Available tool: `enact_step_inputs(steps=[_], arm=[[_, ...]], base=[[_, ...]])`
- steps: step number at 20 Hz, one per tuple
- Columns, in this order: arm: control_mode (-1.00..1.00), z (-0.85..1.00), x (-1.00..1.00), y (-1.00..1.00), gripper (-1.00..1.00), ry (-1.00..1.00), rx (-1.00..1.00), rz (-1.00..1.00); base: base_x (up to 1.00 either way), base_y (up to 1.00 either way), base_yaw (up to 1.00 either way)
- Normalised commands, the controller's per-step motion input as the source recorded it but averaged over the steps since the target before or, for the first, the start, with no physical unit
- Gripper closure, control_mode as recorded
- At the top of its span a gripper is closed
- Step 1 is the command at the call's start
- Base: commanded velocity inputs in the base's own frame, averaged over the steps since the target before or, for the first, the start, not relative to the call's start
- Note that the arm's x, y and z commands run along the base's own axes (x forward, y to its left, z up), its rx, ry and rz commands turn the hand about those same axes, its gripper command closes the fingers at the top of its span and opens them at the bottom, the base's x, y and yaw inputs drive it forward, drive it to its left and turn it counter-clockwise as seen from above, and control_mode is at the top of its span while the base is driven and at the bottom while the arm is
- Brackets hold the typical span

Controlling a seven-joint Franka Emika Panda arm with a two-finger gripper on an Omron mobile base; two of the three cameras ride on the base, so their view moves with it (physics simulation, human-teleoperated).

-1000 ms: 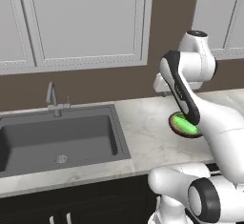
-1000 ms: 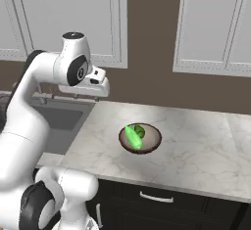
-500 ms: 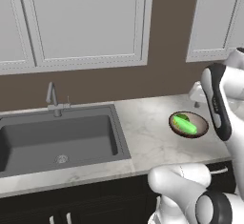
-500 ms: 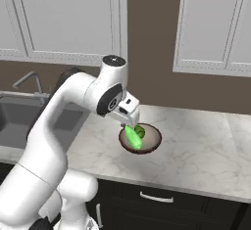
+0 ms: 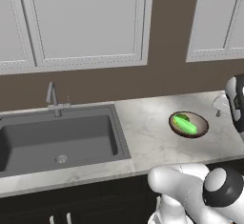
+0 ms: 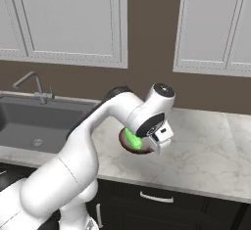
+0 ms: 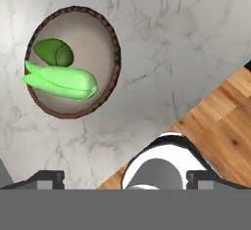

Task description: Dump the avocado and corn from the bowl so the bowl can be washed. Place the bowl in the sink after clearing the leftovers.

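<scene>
Hovering over the marble table (image 7: pixel 186 43), the hand looks down on the bowl (image 7: pixel 105 31), which sits in the upper left of the hand view with nothing holding it. In the left base view the bowl (image 5: pixel 200 125) rests at the right of the frame, well apart from the sink (image 5: pixel 90 132) at the left, whose faucet (image 5: pixel 51 96) stands at its back edge. In the right base view the arm's wrist covers the right and upper part of the bowl (image 6: pixel 126 146) near the middle of the frame.

Inside the bowl lie a dark green avocado (image 7: pixel 53 53) toward the upper left and a long pale green ear of corn (image 7: pixel 61 82) just below it, the two touching. Both are in the bowl, so the dumping is not yet done.

The fingers (image 7: pixel 122 180) show as two dark tips at the bottom corners of the hand view, standing wide apart with nothing between them.

The step in hand looks like the approach to the bowl. The next move probably calls for shifting the hand toward the upper left of its view until the rim lies between the fingers, then lowering and closing on the rim.
</scene>
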Motion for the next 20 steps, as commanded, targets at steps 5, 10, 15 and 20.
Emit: enact_step_inputs(steps=[5,10,15,20], arm=[[-1.0,-0.3,0.06,-0.57,-1.0,0.12,0.13,-0.24],[-1.0,-0.47,0.15,-0.01,-1.0,0.11,0.01,-0.13],[-1.0,-0.48,0.19,0.0,-1.0,0.04,0.0,-0.08],[-1.0,-0.34,0.2,0.0,-1.0,0.0,0.0,-0.04]], base=[[0.0,0.0,0.0],[0.0,0.0,0.0],[0.0,0.0,0.0],[0.0,0.0,0.0]])
